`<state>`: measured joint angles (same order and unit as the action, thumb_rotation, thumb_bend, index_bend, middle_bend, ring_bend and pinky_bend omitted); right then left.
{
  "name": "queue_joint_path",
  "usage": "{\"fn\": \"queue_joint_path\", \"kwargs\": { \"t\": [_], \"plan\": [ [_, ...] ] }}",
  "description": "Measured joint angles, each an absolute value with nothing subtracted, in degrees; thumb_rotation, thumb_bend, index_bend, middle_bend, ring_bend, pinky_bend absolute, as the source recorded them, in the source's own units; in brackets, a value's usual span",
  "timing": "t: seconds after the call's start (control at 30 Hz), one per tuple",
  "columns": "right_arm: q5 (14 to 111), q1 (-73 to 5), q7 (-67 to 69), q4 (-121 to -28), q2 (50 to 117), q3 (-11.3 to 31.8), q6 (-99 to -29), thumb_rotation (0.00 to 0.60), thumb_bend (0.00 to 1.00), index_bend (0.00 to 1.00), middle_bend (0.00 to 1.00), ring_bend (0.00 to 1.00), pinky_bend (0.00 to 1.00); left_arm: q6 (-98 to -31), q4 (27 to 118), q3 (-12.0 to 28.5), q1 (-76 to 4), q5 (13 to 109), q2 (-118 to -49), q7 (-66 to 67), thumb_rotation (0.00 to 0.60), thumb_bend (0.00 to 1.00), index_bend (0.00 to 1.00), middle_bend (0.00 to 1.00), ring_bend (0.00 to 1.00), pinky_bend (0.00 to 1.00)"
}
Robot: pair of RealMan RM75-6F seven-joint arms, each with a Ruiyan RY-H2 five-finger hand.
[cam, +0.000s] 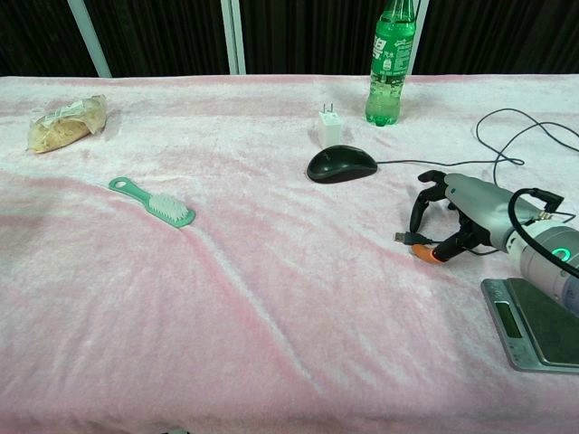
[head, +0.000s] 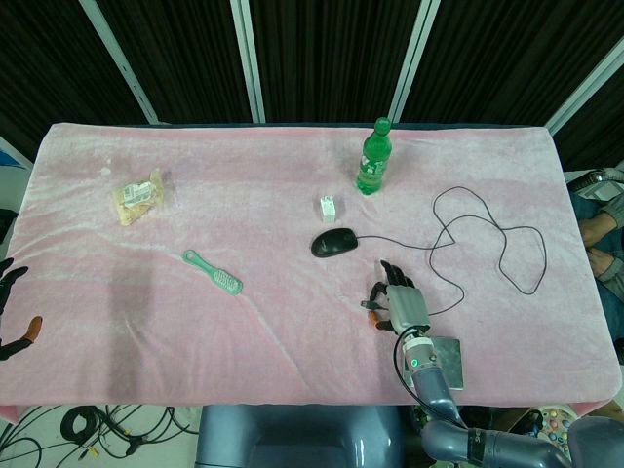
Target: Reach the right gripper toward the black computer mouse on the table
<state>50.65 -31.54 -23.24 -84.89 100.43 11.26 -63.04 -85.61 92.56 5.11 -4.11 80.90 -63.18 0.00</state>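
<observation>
Your right hand (head: 398,298) hovers right of centre, fingers spread and curled downward, holding nothing. The glossy black oval computer mouse (head: 333,242) lies just up-left on the pink-clothed worktop (head: 244,331).

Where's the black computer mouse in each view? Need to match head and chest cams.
Head view: black computer mouse sits just right of centre, ahead of the right robot hand, apart from it.
Chest view: upper middle, left of that robot hand.
Shared landmark: the small white plug adapter just behind the mouse in both.
</observation>
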Motion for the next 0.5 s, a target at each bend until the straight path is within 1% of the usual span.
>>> {"fn": "queue_joint_path", "kwargs": {
  "t": [0.5],
  "plan": [
    [51.1,-31.6,-23.4,-84.7,100.8,11.4,-63.4,0.600,0.26,0.52,0.03,0.04,0.16,-85.6,92.6,5.1,-4.1,80.9,-63.2,0.1,0.600,0.34,0.16,0.06,0.00,0.00]
  ]
}}
